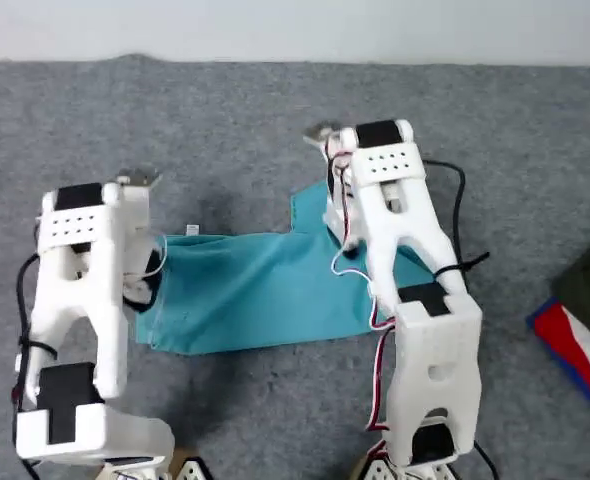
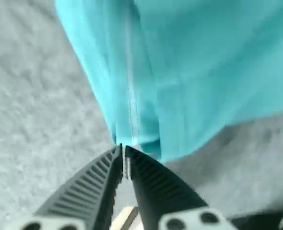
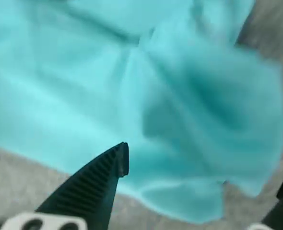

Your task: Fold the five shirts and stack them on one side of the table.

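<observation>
A teal shirt lies partly folded on the grey carpeted table between the two arms. My left gripper is shut on the shirt's hem at its left end, with the cloth running away from the fingertips. The left arm stands over that end. My right gripper hangs open just above the shirt's rumpled right part, with nothing between its fingers. The right arm covers that part of the shirt from above.
A pile of folded shirts, dark green over red, white and blue, lies at the table's right edge. Bare grey carpet spreads behind the arms and in front of the shirt.
</observation>
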Controlling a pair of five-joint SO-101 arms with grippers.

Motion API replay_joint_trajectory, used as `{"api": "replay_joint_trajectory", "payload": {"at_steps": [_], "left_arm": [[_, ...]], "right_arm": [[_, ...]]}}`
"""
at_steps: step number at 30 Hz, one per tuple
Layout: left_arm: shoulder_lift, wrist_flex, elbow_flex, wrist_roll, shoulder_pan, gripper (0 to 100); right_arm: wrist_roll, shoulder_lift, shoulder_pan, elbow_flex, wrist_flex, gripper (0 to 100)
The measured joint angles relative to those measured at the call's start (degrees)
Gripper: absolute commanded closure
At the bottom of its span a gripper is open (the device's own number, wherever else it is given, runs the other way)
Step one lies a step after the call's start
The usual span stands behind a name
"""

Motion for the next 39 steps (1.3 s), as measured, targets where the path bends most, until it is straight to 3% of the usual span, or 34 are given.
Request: {"api": "replay_joint_trajectory", "payload": {"at_steps": [6,14,20,25,32,39], "left_arm": [[7.65,-1.93,-6.51,9.85,4.31,91],[23.47,2.2,-22.15,19.25,11.87,91],[31.47,2.2,-31.03,29.36,12.22,91],[34.64,2.37,-33.76,30.15,11.6,91],[35.16,0.79,-40.97,30.15,5.1,90],[36.57,-1.76,-42.2,30.15,7.21,91]], "right_arm": [[1.41,-5.71,1.58,9.41,0.0,52.7],[1.76,-6.42,2.2,9.58,0.0,52.7],[1.76,-6.42,2.37,9.58,0.0,52.7],[1.76,-6.42,2.64,9.58,0.0,52.7],[5.01,-6.42,2.46,11.96,-0.26,52.7],[5.36,-6.42,2.46,15.82,-1.58,52.7]]}}
